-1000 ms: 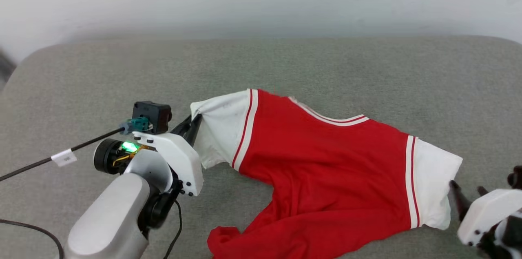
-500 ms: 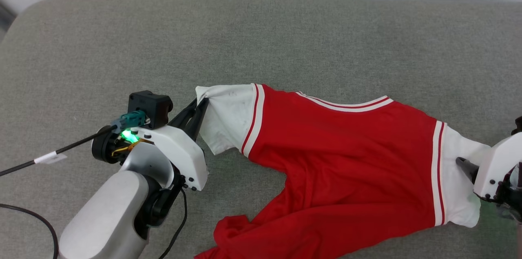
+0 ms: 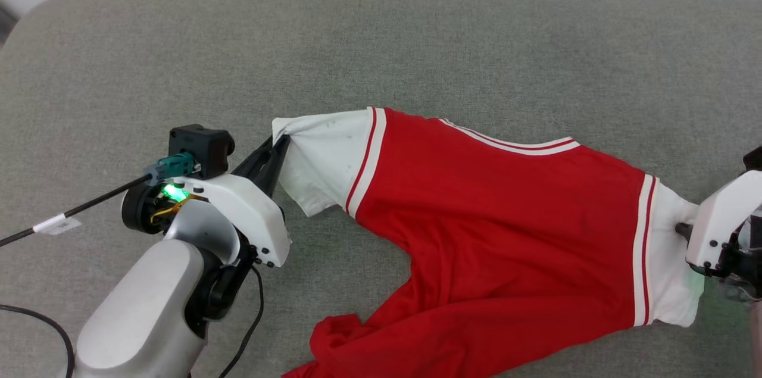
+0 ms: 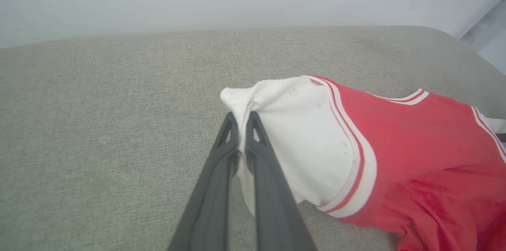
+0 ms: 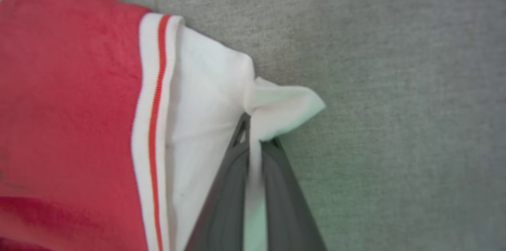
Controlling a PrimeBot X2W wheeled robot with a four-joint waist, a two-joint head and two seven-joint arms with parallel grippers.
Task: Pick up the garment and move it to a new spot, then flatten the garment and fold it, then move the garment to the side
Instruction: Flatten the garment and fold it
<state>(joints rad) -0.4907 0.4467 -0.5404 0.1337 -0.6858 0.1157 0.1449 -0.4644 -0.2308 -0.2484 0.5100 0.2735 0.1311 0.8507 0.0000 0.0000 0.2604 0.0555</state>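
The right gripper point(image 5: 253, 134) has just nipped shut on a white corner of the garment point(image 3: 506, 217) — the left gripper point(image 4: 240, 120) already clamps the opposite one — so, sprawled on the grey cushion point(image 3: 381, 38), it looks ready for lifting

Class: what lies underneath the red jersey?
The garment rests on the grey fabric surface, visible around its edges. Whatever sits directly beneath the cloth is covered.
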